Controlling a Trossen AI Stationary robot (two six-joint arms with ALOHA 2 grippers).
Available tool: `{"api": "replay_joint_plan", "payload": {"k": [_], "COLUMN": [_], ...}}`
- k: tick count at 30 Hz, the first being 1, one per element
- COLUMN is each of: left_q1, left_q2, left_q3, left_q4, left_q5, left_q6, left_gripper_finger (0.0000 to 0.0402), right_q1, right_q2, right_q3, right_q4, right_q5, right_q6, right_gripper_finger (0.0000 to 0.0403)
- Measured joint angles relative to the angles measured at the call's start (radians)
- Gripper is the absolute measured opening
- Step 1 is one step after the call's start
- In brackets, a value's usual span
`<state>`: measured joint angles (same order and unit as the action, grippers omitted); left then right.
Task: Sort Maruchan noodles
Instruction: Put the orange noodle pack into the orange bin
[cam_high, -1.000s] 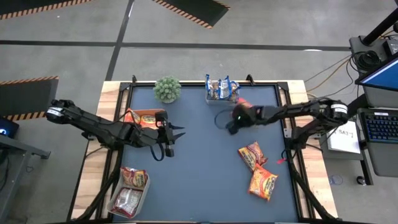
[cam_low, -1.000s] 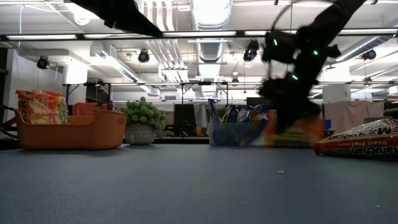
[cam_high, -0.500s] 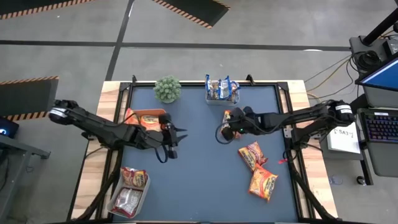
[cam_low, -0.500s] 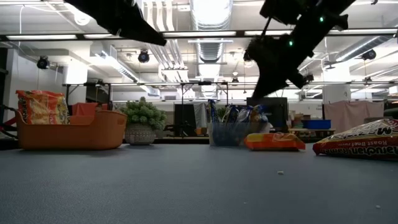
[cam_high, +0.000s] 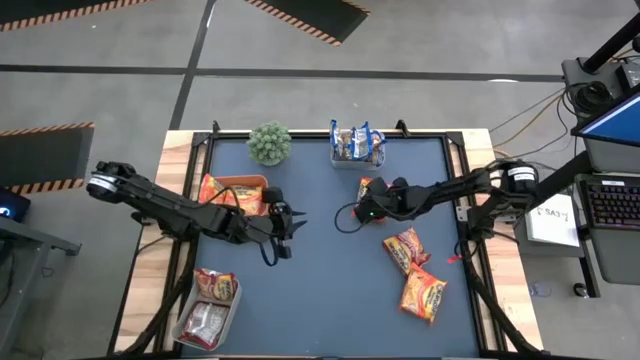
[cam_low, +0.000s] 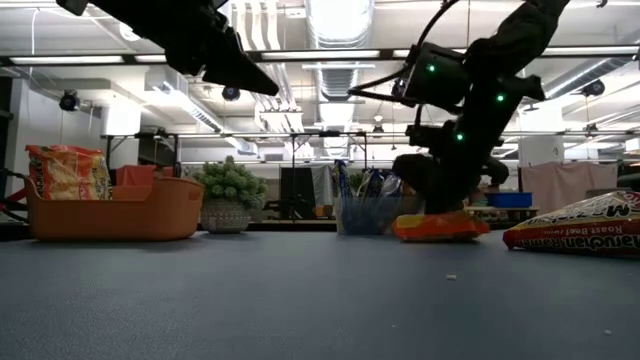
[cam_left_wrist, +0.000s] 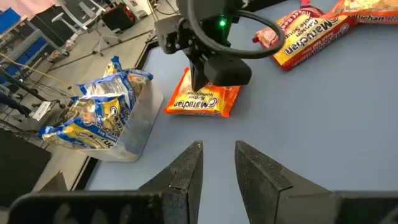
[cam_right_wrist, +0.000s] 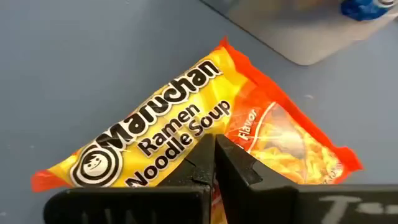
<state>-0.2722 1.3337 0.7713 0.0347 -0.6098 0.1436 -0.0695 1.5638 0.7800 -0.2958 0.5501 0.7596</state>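
High view: the right gripper (cam_high: 366, 211) sits right over a flat orange crinkly noodle packet (cam_high: 366, 186) lying on the blue table (cam_high: 320, 300), just in front of the clear plastic tub (cam_high: 357, 157) of blue packets. The left gripper (cam_high: 290, 233) is well apart, so the right arm is nearer.

Low view: the orange packet (cam_low: 441, 226) lies flat, and the right claw hangs just above it, maybe touching.

Left wrist view: the left fingers (cam_left_wrist: 186, 177) are a little apart and hold nothing. The packet's (cam_left_wrist: 202, 96) long side runs across them.

Right wrist view: the right fingers (cam_right_wrist: 208, 163) are pressed together, pinching nothing, with the packet (cam_right_wrist: 186, 134) straight ahead, slanted.
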Motion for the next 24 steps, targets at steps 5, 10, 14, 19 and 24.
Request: {"api": "replay_joint_plan", "payload": {"k": [5,10,14,19,24], "left_q1": [0.0,0.0,0.0,0.001,0.0], "left_q2": [0.001,0.001,0.001,0.002,0.029], "left_q3": [0.001,0.002,0.002,0.002,0.002], "left_q4": [0.024,0.038,0.038,0.038,0.047], "left_q5": [0.0,0.0,0.0,0.103,0.19], "left_q6": [0.0,-0.001,-0.01,-0.019,-0.023], "left_gripper_finger": [0.0076,0.0076,0.0076,0.0076,0.0076], "right_q1": [0.042,0.108,0.124,0.139,0.141], "right_q2": [0.045,0.032,-0.024,-0.112,-0.191], "right_q3": [0.035,0.096,0.135,0.123,0.056], "right_q4": [0.135,0.22,0.209,0.138,0.115], "right_q5": [-0.098,-0.194,-0.172,-0.192,-0.219], "right_q6": [-0.004,-0.139,-0.22,-0.238,-0.235], "right_gripper_finger": [0.0009,0.0009,0.0009,0.0009,0.0009]}}
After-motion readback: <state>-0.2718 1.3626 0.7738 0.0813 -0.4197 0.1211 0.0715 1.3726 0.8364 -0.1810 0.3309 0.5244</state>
